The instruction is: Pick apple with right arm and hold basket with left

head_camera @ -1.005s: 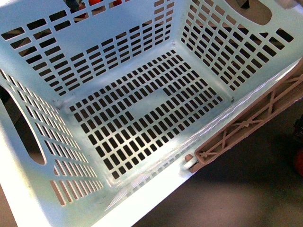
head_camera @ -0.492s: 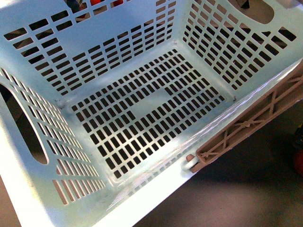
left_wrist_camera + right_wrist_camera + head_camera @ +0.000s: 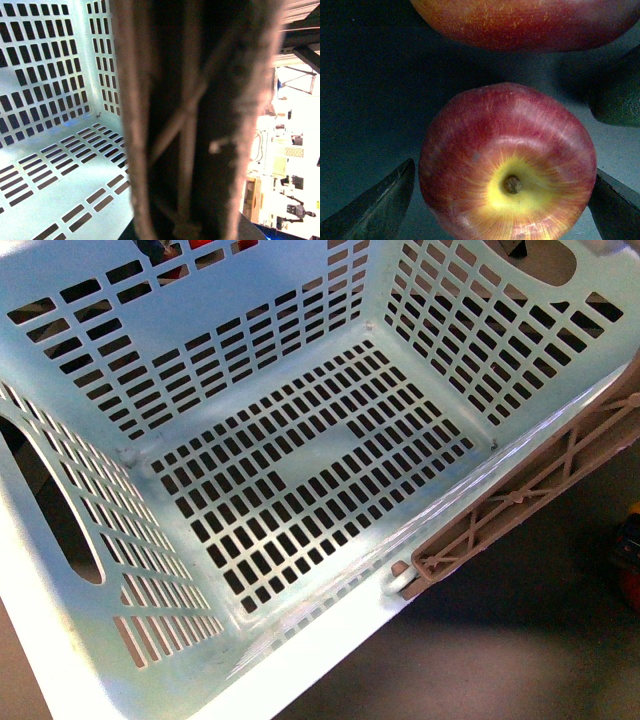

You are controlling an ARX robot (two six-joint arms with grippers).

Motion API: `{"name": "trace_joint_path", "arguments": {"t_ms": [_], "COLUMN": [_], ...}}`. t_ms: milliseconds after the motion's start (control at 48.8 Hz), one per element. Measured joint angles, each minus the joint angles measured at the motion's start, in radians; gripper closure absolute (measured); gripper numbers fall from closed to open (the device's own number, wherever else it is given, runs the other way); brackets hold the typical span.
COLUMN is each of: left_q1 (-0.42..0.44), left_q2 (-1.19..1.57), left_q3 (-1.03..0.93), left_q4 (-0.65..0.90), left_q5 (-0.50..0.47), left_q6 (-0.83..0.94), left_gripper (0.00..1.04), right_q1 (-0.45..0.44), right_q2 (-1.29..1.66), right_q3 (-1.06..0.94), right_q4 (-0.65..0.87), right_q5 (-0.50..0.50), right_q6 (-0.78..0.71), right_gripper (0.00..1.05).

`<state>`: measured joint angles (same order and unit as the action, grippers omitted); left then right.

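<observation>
The pale mint-blue basket [image 3: 300, 470] fills the front view, tilted and empty, its brown lattice handle [image 3: 530, 490] along the right rim. In the left wrist view the handle [image 3: 195, 120] runs blurred and very close across the camera, with the basket's slotted floor [image 3: 50, 170] beside it; my left gripper is shut on the basket, its fingers hidden. In the right wrist view the red apple [image 3: 507, 165], with a yellow blush round its stem, sits between my right gripper's open fingers [image 3: 380, 205], one on each side. The right gripper [image 3: 507, 210] is not touching it visibly.
A second red fruit [image 3: 525, 20] lies just beyond the apple, and a dark green rough-skinned fruit [image 3: 620, 95] at its side. They rest on a dark grey surface. In the front view a red-and-yellow object [image 3: 630, 560] shows at the right edge.
The basket has shifted slightly in the front view, its handle rising a little toward the upper right. More of the red-and-yellow object shows at the right edge.
</observation>
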<state>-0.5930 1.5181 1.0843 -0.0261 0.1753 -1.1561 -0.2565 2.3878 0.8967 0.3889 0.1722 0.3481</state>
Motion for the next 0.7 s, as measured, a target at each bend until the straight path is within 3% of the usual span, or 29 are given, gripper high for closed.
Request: {"name": "trace_joint_path", "arguments": {"t_ms": [62,431,697], "left_q1": [0.0,0.0,0.0], "left_q2": [0.0,0.0,0.0], "left_q3": [0.0,0.0,0.0], "left_q4": [0.0,0.0,0.0], "left_q5": [0.001,0.0,0.001], "left_q6": [0.0,0.0,0.0], "left_gripper": [0.99,0.99,0.99], "right_q1": [-0.002,-0.026,0.011], "right_q2": [-0.013,-0.246,-0.639], "right_q3": [-0.018,-0.16,-0.207], "right_q4": [0.008,0.014,-0.114], "right_q5": [-0.009,-0.08,-0.133], "right_q6": [-0.003,-0.035,-0.062], "right_gripper": [0.26,0.3,0.3]}}
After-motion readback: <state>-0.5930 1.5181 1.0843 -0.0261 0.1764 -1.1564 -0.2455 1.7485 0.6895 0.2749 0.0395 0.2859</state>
